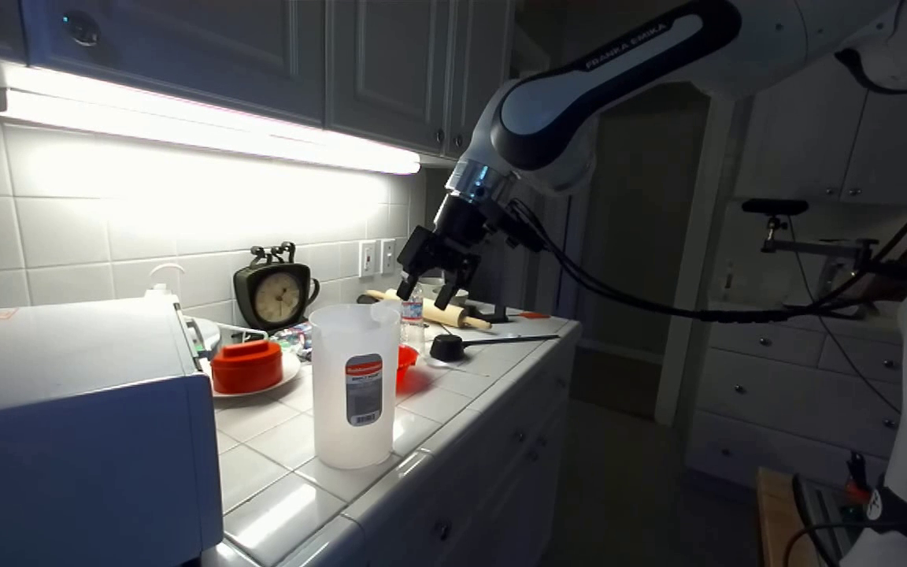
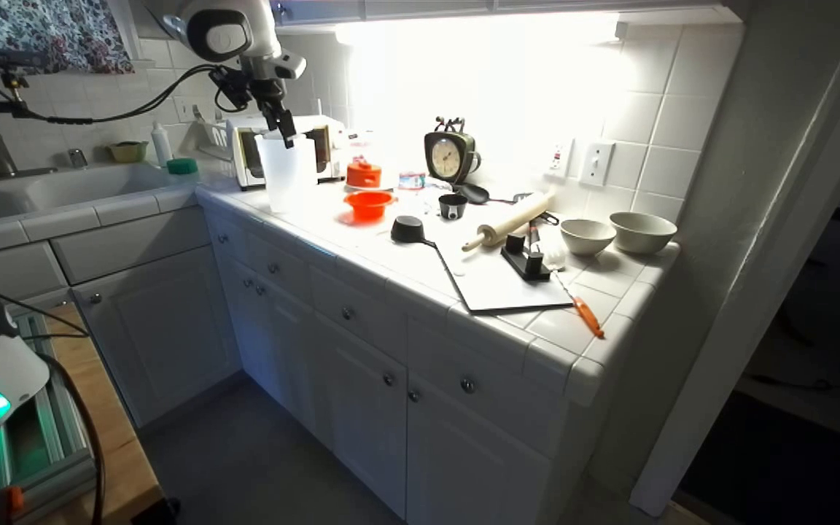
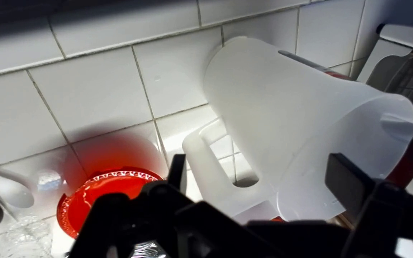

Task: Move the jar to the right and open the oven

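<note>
The jar [image 1: 339, 394] is a tall translucent whitish pitcher with a red-and-grey label and an open top; no lid shows on it. It stands upright near the counter's front edge, beside the white oven [image 1: 83, 465]. In an exterior view the jar [image 2: 287, 175] partly hides the oven's dark-windowed front [image 2: 324, 149]. My gripper [image 1: 426, 293] is open and above the jar's rim level; it also shows in an exterior view [image 2: 283, 133]. In the wrist view the jar's handle and rim [image 3: 264, 96] lie between the spread fingers [image 3: 262, 175]. The oven's corner [image 3: 411, 39] shows at right.
A red bowl [image 2: 369, 205] stands beside the jar. A red container [image 1: 247, 366] on a plate is near the oven. A black clock [image 1: 272, 293] stands by the wall. A bottle [image 1: 412, 319], black scoop [image 1: 447, 347] and rolling pin [image 2: 511, 221] are farther along. Cabinets [image 1: 390, 71] hang above.
</note>
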